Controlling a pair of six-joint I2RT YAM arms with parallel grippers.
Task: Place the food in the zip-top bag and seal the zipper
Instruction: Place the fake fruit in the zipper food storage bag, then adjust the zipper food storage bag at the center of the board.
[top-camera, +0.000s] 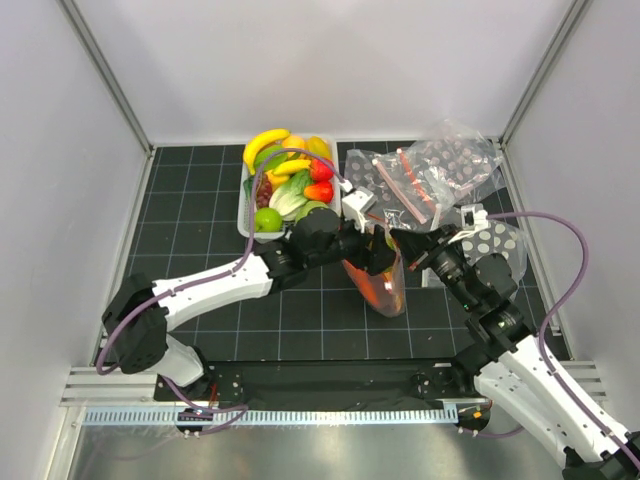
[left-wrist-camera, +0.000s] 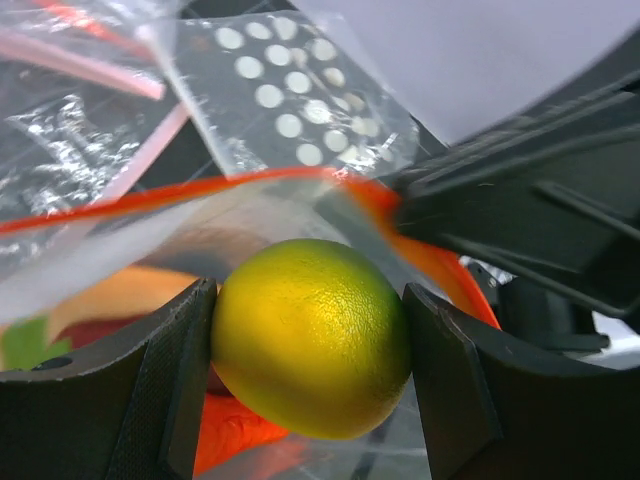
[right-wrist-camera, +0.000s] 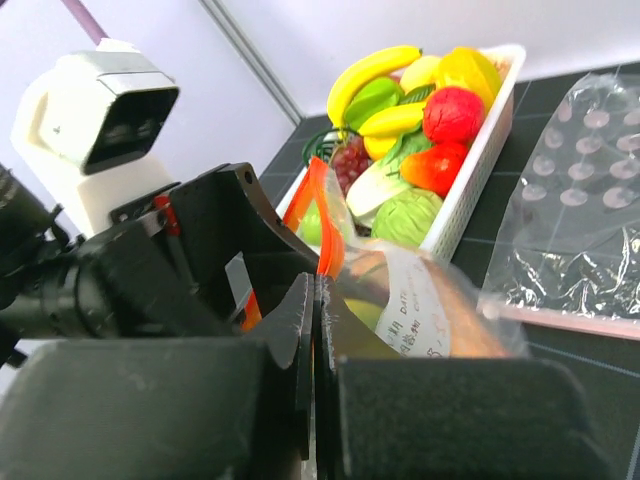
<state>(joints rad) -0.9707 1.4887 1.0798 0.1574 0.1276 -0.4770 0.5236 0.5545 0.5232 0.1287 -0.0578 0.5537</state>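
My left gripper (top-camera: 374, 254) is shut on a round yellow-green toy fruit (left-wrist-camera: 312, 335), its fingers (left-wrist-camera: 150, 390) on either side of it, at the open mouth of the zip-top bag (top-camera: 388, 288). The bag stands between the two arms and holds orange and red food (left-wrist-camera: 232, 432). Its orange-red zipper (left-wrist-camera: 150, 196) curves just behind the fruit. My right gripper (right-wrist-camera: 316, 300) is shut on the bag's rim at the zipper (right-wrist-camera: 326, 228) and holds that side up. More food, bananas (top-camera: 266, 140) and green vegetables, lies in the white tub (top-camera: 243, 212).
Several spare clear dotted bags (top-camera: 432, 172) lie at the back right, one showing in the right wrist view (right-wrist-camera: 580, 200). The white tub (right-wrist-camera: 482, 150) stands just left of them. Grey walls and metal posts close in the black gridded mat (top-camera: 190, 200).
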